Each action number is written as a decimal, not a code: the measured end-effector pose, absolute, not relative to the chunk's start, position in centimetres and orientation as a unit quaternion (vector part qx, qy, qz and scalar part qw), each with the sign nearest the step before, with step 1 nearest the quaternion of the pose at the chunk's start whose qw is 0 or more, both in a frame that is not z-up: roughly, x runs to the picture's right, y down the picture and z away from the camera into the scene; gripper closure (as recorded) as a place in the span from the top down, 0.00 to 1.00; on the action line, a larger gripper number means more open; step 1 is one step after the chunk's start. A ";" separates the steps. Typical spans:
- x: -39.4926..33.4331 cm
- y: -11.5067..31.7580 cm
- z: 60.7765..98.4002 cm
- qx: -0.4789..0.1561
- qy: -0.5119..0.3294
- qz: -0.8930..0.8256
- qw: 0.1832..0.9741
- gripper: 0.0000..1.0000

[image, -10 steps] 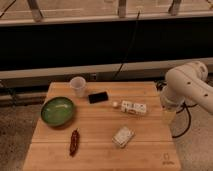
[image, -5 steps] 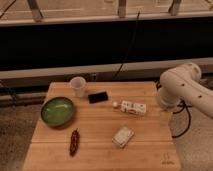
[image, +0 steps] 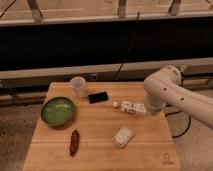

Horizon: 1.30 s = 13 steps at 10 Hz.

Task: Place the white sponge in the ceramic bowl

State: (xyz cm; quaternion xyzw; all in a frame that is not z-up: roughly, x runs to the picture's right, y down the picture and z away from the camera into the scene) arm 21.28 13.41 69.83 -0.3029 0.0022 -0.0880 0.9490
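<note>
The white sponge (image: pixel 123 136) is a small cream pad lying on the wooden table (image: pixel 100 152), right of centre near the front. The ceramic bowl (image: pixel 57 110) is green and glossy, at the table's left side, with nothing in it. My white arm (image: pixel 172 95) reaches in from the right, its bulky joint over the table's right edge, above and right of the sponge. The gripper shows faintly below the arm's end.
A clear plastic cup (image: pixel 78 86) stands at the back left. A black phone (image: pixel 98 97) lies beside it. A tiny white ball (image: pixel 115 104) and a longer white box with dark marks (image: pixel 133 107) lie mid-right. A reddish-brown stick-like item (image: pixel 74 142) lies front left.
My arm has swung leftward over the table's right side, closer to the white box and the sponge. The objects on the table have not moved.
</note>
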 end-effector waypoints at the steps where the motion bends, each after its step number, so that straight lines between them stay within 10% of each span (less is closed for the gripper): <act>1: 20.3 13.9 70.0 -0.306 -0.001 -0.096 0.947 0.80; 13: 14.4 19.3 73.0 -0.317 -0.048 -0.207 0.924 0.80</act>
